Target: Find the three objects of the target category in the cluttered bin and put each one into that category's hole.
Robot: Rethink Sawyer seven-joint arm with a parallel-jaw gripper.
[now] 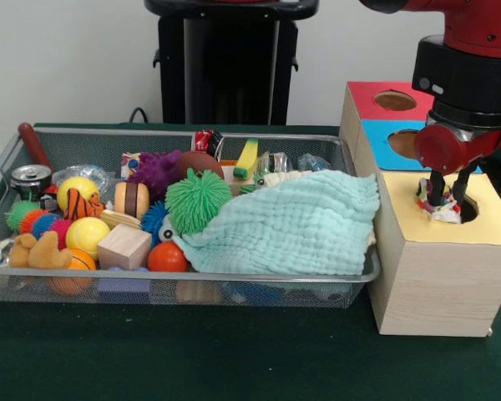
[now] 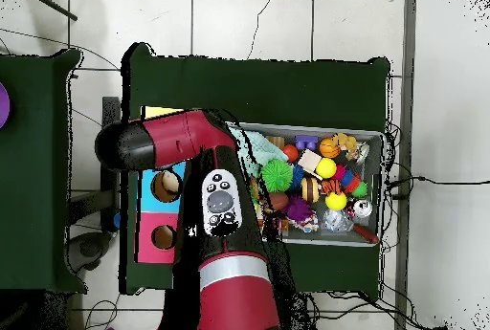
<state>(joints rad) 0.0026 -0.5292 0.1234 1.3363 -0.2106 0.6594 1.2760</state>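
My gripper [image 1: 447, 197] hangs over the yellow-topped wood box [image 1: 451, 238] and is open around a crumpled confetti-print wrapper [image 1: 435, 207]. The wrapper sits at the left edge of the round dark hole [image 1: 472, 209], just above the yellow top. The silver wire-mesh bin [image 1: 192, 275] stands left of the box, full of toys. A clear crinkly wrapper [image 1: 312, 161] lies at the bin's back right. Another clear one [image 1: 96, 174] lies at the back left. In the overhead view my arm [image 2: 206, 168] hides the gripper and the hole. The bin [image 2: 375, 137] shows to its right.
A mint quilted cloth [image 1: 296, 225] covers the bin's right half. Spiky balls, green [image 1: 198, 199] and purple [image 1: 157, 171], a wood block [image 1: 123, 246], a can [image 1: 30, 178] and several small balls fill the left. The blue-topped [image 1: 392, 144] and red-topped [image 1: 384, 100] boxes stand behind the yellow one.
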